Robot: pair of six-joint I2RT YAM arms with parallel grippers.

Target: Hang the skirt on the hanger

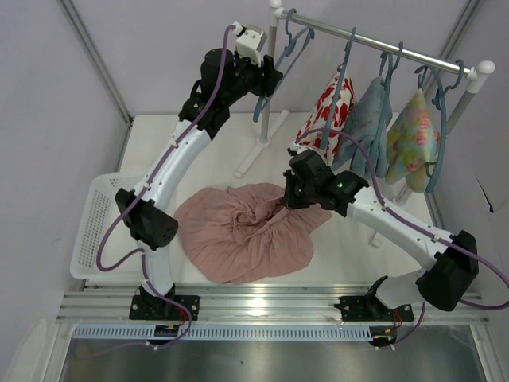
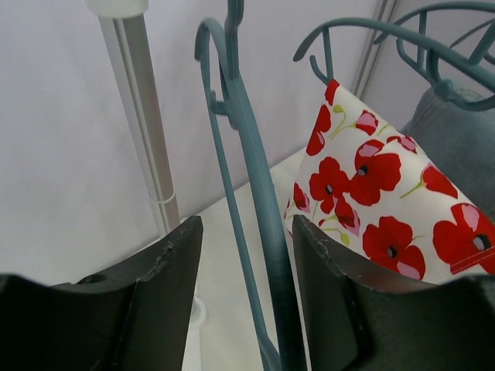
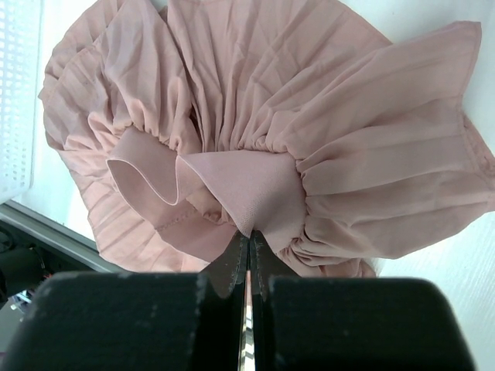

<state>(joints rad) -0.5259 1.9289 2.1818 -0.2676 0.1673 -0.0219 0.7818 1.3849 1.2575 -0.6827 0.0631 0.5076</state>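
Observation:
The pink skirt [image 1: 238, 231] lies bunched on the white table in the top view. My right gripper [image 1: 285, 199] is shut on its smooth waistband at the skirt's right side. In the right wrist view the gripper [image 3: 249, 236] pinches a fold of the skirt [image 3: 255, 100]. The empty teal hanger [image 1: 280, 60] hangs at the left end of the rail. My left gripper [image 1: 274, 79] is raised to it and open. In the left wrist view the hanger [image 2: 259, 201] passes between the spread fingers [image 2: 166, 294], close to the right one, with the gripper [image 2: 244, 232] not clamped on it.
A rail [image 1: 382, 44] on a white post [image 1: 270, 103] holds a red-poppy garment [image 1: 328, 107], a pale blue one [image 1: 366, 127] and a multicoloured one [image 1: 413, 135] on like hangers. A white perforated basket [image 1: 95, 223] sits at the table's left edge. The poppy garment [image 2: 379, 201] hangs just right of my left gripper.

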